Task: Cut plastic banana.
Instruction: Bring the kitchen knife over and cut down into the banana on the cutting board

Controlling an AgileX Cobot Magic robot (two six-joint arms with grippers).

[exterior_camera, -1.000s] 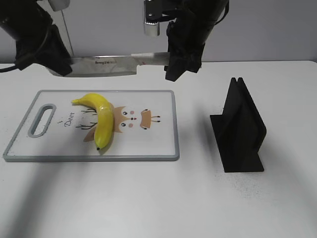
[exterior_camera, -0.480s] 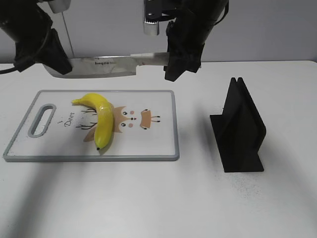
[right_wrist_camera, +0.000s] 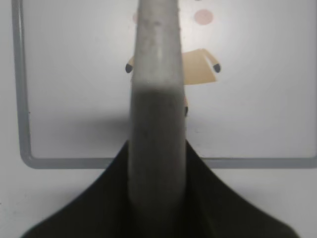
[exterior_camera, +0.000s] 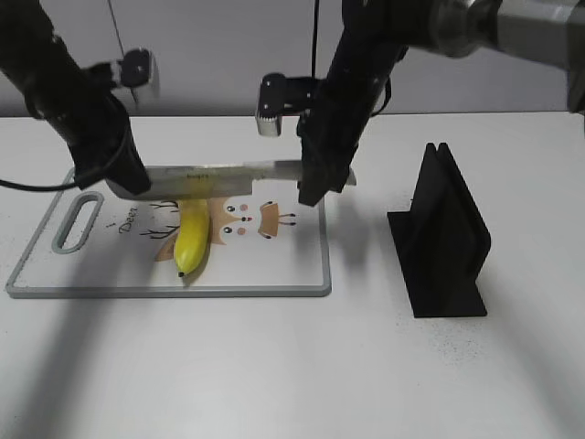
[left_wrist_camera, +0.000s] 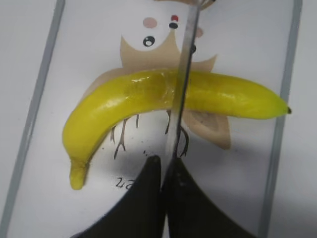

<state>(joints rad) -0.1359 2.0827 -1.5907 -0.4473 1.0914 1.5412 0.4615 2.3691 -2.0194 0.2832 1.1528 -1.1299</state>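
Note:
The plastic banana (exterior_camera: 191,236), glossy yellow with a dark tip, lies on the white cutting board (exterior_camera: 274,265); it also shows in the left wrist view (left_wrist_camera: 133,99). A large knife (exterior_camera: 206,179) lies level across the banana's upper part, its blade (left_wrist_camera: 181,84) crossing the banana's middle. My right gripper (exterior_camera: 315,183) is shut on the knife's grey handle (right_wrist_camera: 157,99). My left gripper (exterior_camera: 128,181) is shut on the blade's tip end (left_wrist_camera: 164,166).
A black knife stand (exterior_camera: 443,238) stands on the white table to the right of the board. The board has a grey rim (right_wrist_camera: 22,99) and a handle slot (exterior_camera: 78,219) at its left end.
Both arms have lowered the knife from well above the far side of the board down onto the banana. The banana has not shifted.

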